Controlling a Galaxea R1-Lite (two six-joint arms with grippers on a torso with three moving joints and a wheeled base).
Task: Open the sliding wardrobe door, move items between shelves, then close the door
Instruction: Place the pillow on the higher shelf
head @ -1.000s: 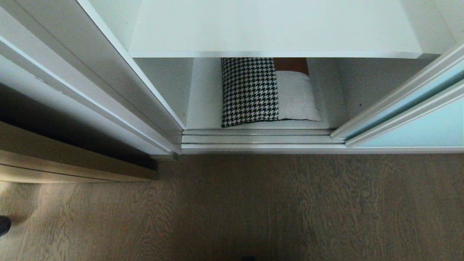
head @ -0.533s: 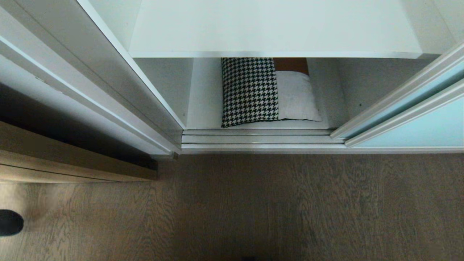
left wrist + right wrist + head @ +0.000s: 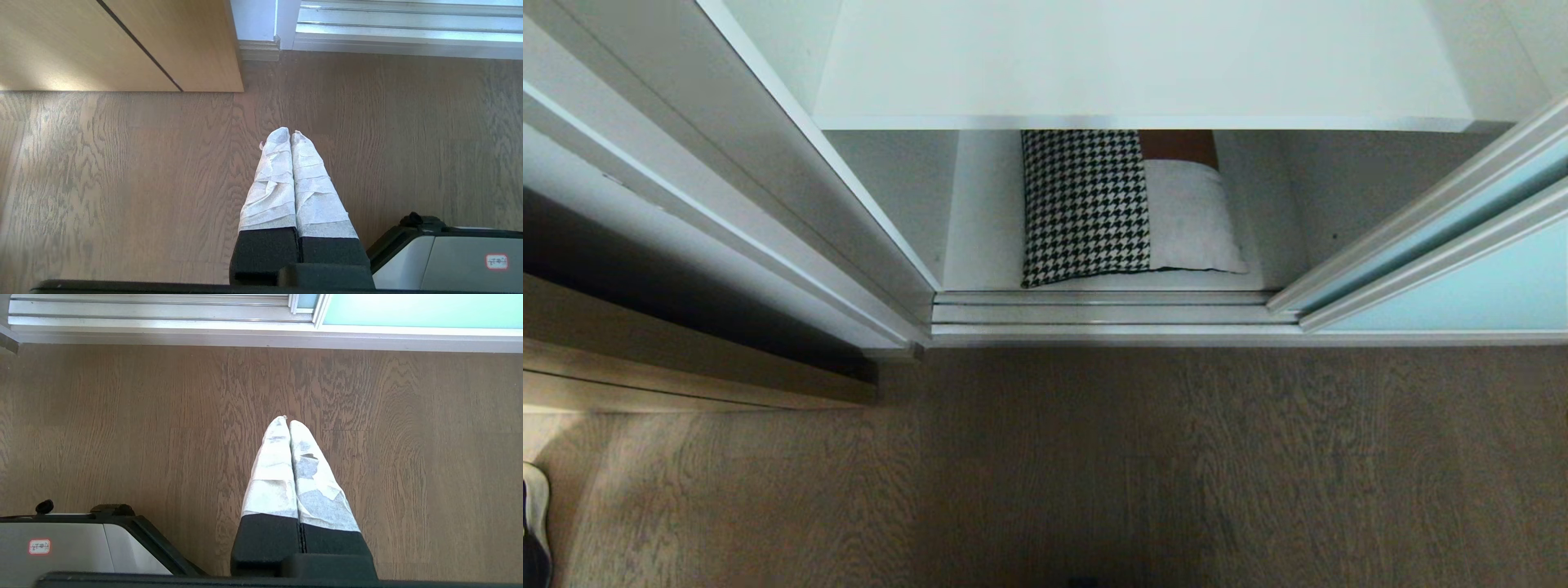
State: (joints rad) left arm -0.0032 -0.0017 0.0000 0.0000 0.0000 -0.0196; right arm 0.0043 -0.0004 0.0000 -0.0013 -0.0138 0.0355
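Note:
The sliding wardrobe door (image 3: 1486,286) of frosted blue-green glass stands slid to the right, leaving the wardrobe open. A square cushion (image 3: 1123,208), houndstooth on one half and brown over cream on the other, lies on the bottom white shelf (image 3: 980,237). A higher white shelf (image 3: 1143,65) juts out above it and hides the cushion's back part. Neither arm shows in the head view. My left gripper (image 3: 290,134) hangs shut and empty over the wood floor. My right gripper (image 3: 287,421) hangs shut and empty too, with the door's glass (image 3: 416,310) beyond it.
Silver floor tracks (image 3: 1111,314) run along the wardrobe's threshold. A tan cabinet (image 3: 686,359) stands at the left by the wardrobe's white side panel (image 3: 727,188). A person's shoe (image 3: 534,523) shows at the left edge. My white base (image 3: 461,261) sits beside the grippers.
The shoe at the left edge has shifted from step to step and now sits lower down. The cushion, the door and both grippers have kept still.

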